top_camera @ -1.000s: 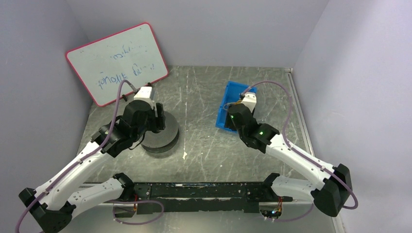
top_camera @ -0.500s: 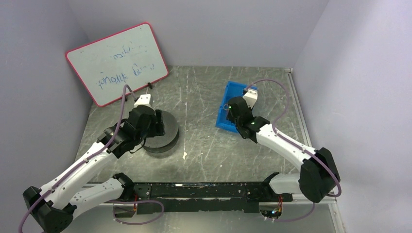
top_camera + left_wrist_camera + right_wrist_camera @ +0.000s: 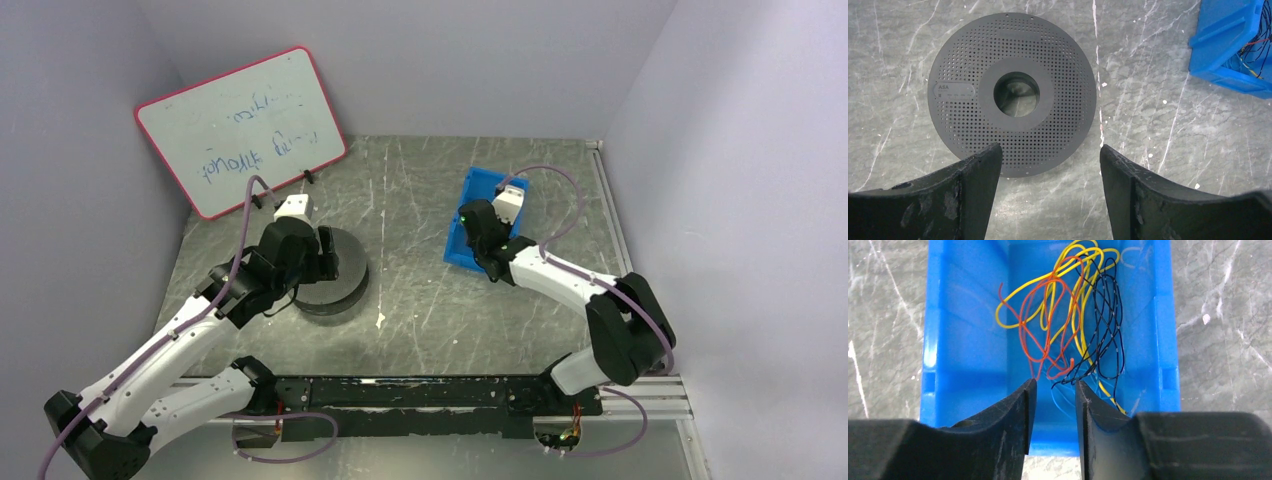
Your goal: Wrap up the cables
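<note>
From above, the dark grey disc spool (image 3: pixel 340 280) is lying flat on the scratched table (image 3: pixel 420 300). The left gripper (image 3: pixel 322 258) is hovering over it, and the right gripper (image 3: pixel 476 238) is hanging over the blue plastic bin (image 3: pixel 476 186).

Left wrist: the fingers are standing wide apart, and the perforated spool's label is reading "ASA".

Right wrist: the thread-thin cables (image 3: pixel 1058 305) are lying tangled in the bin, running lengthwise toward narrowly parted fingers.

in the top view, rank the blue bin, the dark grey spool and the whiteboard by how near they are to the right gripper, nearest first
1. Blue plastic bin: right side, just below the right gripper.
2. Dark grey perforated spool: across the table, on the left.
3. Pink-framed whiteboard: far left, at the back.
</note>
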